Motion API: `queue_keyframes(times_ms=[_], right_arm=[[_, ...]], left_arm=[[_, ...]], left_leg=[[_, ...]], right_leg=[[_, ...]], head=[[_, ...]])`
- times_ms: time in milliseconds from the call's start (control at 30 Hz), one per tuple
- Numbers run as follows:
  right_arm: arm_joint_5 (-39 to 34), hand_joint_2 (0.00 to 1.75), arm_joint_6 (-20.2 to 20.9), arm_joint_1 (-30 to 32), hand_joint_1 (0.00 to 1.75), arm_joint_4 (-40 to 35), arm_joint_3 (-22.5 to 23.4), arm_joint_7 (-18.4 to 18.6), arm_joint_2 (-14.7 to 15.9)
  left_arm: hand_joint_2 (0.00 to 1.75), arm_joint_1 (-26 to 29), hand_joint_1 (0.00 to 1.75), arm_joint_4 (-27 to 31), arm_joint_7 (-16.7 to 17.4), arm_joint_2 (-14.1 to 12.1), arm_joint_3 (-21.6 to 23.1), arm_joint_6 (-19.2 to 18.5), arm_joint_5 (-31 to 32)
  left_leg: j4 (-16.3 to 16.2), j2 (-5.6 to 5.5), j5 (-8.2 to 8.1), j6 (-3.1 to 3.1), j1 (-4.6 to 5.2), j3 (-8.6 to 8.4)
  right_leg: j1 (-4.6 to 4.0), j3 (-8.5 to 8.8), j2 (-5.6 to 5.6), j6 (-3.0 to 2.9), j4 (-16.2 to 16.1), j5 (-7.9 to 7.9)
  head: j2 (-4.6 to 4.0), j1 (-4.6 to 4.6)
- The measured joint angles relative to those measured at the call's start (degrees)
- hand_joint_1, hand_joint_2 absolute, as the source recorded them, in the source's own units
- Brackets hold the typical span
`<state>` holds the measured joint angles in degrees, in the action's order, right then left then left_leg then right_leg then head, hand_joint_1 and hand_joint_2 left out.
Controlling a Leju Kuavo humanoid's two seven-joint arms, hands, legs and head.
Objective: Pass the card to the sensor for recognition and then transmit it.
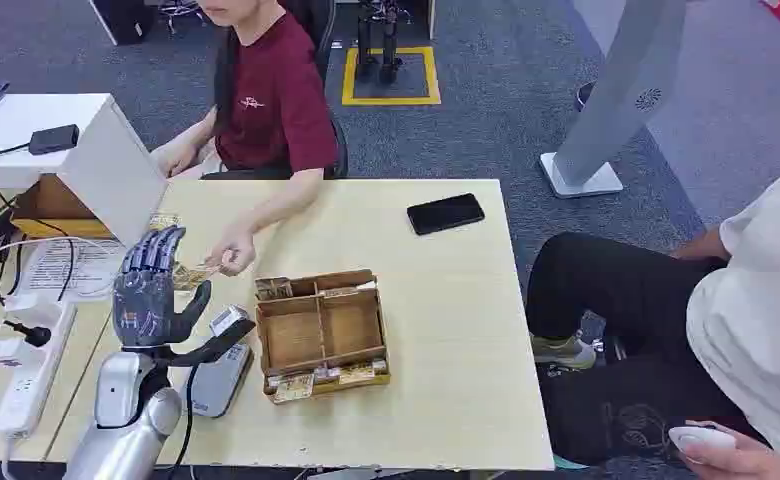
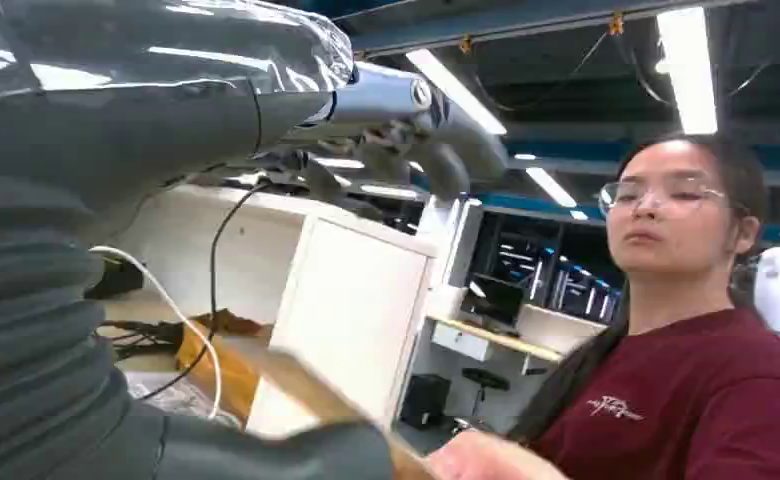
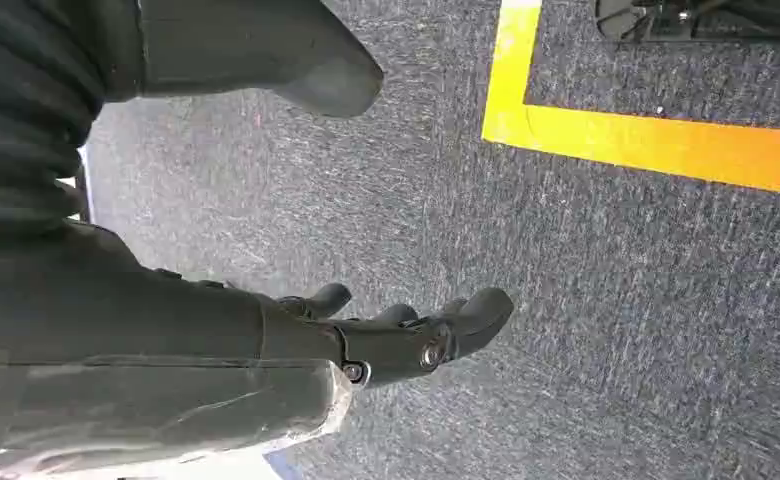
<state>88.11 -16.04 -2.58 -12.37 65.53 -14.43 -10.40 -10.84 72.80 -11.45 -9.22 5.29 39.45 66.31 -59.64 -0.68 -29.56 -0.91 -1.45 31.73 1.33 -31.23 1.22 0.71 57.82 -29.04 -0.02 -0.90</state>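
Background setting. A light wooden table (image 1: 446, 330) stands on grey carpet (image 1: 526, 110). Beyond the table, a yellow square outline (image 1: 390, 98) marks the carpet; right of it stands a white pillar base (image 1: 581, 180). Fluorescent strip lights (image 2: 688, 70) hang overhead.

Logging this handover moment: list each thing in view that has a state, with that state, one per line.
left hand: raised, not yet gripping the card.
card: held out to the left hand by a person's hand.
right hand: hanging over the carpet, fingers apart, holding nothing.
wooden tray: open, cards in its narrow compartments.
phone: flat, screen dark.
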Motion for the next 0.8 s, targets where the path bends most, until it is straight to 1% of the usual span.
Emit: queue_keyframes(times_ms=[33, 67, 100, 133, 167, 200, 233, 267, 333, 500, 533, 567, 733, 800], right_arm=[[0.00, 1.75, 0.00, 0.00, 0.00, 0.00, 0.00, 0.00, 0.00], [0.00, 1.75, 0.00, 0.00, 0.00, 0.00, 0.00, 0.00, 0.00], [0.00, 1.75, 0.00, 0.00, 0.00, 0.00, 0.00, 0.00, 0.00], [0.00, 1.75, -0.02, 0.00, 0.00, 0.00, 0.00, 0.02, 0.00], [0.00, 1.75, -0.02, 0.00, 0.00, 0.00, 0.00, 0.02, 0.00], [0.00, 1.75, -0.02, 0.00, 0.00, 0.00, 0.00, 0.02, 0.00], [0.00, 1.75, -0.06, 0.00, 0.00, 0.00, 0.00, 0.02, 0.00], [-0.02, 1.75, -0.09, 0.00, 0.00, 0.00, 0.00, 0.00, 0.00], [0.00, 1.75, -0.15, 0.00, 0.00, 0.00, 0.00, 0.00, 0.00], [-0.02, 1.75, -0.17, 0.00, 0.00, 0.02, 0.00, 0.00, 0.00], [-0.02, 1.75, -0.17, 0.00, 0.00, 0.02, 0.00, 0.00, 0.00], [-0.02, 1.75, -0.17, 0.00, 0.00, 0.02, 0.00, 0.00, 0.00], [-0.02, 1.75, -0.17, -0.01, 0.00, 0.02, 0.00, 0.00, 0.00], [-0.02, 1.75, -0.17, 0.00, 0.00, 0.02, 0.00, 0.00, 0.00]], left_arm=[[1.75, 0.00, 1.61, 0.00, 0.02, 0.00, 0.00, 0.00, -0.04], [1.75, 0.00, 1.73, 0.00, 0.05, 0.00, 0.00, 0.00, -0.11], [1.75, 0.01, 1.64, 0.00, 0.05, 0.00, 0.00, 0.00, -0.18], [1.75, 0.00, 1.69, 0.00, 0.05, 0.00, 0.00, 0.00, -0.20], [1.75, 0.00, 1.61, 0.00, 0.07, 0.00, 0.00, 0.00, -0.20], [1.75, 0.00, 1.66, 0.00, 0.07, 0.00, 0.00, 0.00, -0.18], [1.75, 0.00, 1.54, 0.00, 0.05, 0.00, 0.00, 0.00, -0.15], [1.75, 0.00, 1.47, 0.00, 0.02, 0.00, 0.00, 0.00, -0.13], [1.75, 0.01, 1.57, 0.00, -0.04, 0.00, 0.00, 0.02, 0.00], [1.75, 0.01, 1.57, 0.00, -0.04, -0.09, 0.00, 0.04, 0.02], [1.75, 0.01, 1.71, -0.02, -0.04, -0.18, 0.00, 0.04, 0.02], [1.75, 0.01, 1.75, -0.02, -0.04, -0.26, 0.00, 0.04, 0.02], [1.75, 0.01, 1.75, -0.02, -0.04, -0.37, 0.00, 0.04, 0.00], [1.75, 0.01, 1.75, -0.04, -0.22, -0.39, 0.00, 0.04, -1.01]], left_leg=[[0.00, 0.00, 0.00, 0.00, 0.00, 0.00], [0.00, 0.00, 0.00, 0.00, 0.00, 0.00], [0.00, 0.00, 0.00, 0.00, 0.00, 0.00], [0.00, 0.00, 0.00, 0.00, 0.00, 0.00], [0.00, 0.00, 0.00, 0.00, 0.00, 0.00], [0.00, 0.00, 0.00, 0.00, 0.00, 0.00], [0.00, 0.00, 0.00, 0.00, 0.00, 0.00], [0.00, 0.00, 0.00, 0.00, 0.00, 0.00], [0.00, 0.00, 0.00, 0.00, 0.00, 0.00], [0.00, 0.00, 0.00, 0.00, 0.00, 0.00], [0.00, -0.01, 0.00, 0.00, 0.00, 0.00], [0.00, 0.00, 0.00, 0.00, 0.00, 0.00], [0.00, 0.00, 0.00, 0.00, 0.00, 0.00], [0.00, 0.00, 0.00, 0.00, 0.00, 0.00]], right_leg=[[0.00, 0.00, 0.00, 0.00, 0.00, 0.00], [0.00, 0.00, 0.00, 0.00, 0.00, 0.00], [0.00, 0.00, 0.00, 0.00, 0.00, 0.00], [0.00, 0.00, 0.00, 0.00, 0.00, 0.00], [0.00, 0.00, 0.00, 0.00, 0.00, 0.00], [0.00, 0.00, 0.00, 0.00, 0.00, 0.00], [0.00, 0.00, 0.00, 0.00, 0.00, 0.00], [0.00, 0.00, 0.00, 0.00, 0.00, 0.00], [0.00, 0.01, 0.00, 0.00, 0.00, 0.00], [0.00, 0.01, 0.00, 0.00, 0.00, 0.00], [0.00, 0.01, 0.00, 0.00, 0.00, 0.00], [0.00, 0.01, 0.00, 0.00, 0.00, 0.00], [0.00, 0.01, 0.00, 0.00, 0.00, 0.00], [0.00, 0.01, 0.00, 0.00, 0.00, 0.00]], head=[[0.00, 0.00], [0.00, 0.02], [0.00, 0.00], [0.00, 0.00], [0.00, 0.00], [0.00, 0.00], [0.00, 0.00], [0.00, 0.00], [0.00, 0.00], [0.00, 0.00], [0.00, 0.00], [0.00, 0.00], [0.00, 0.00], [0.00, 0.00]])
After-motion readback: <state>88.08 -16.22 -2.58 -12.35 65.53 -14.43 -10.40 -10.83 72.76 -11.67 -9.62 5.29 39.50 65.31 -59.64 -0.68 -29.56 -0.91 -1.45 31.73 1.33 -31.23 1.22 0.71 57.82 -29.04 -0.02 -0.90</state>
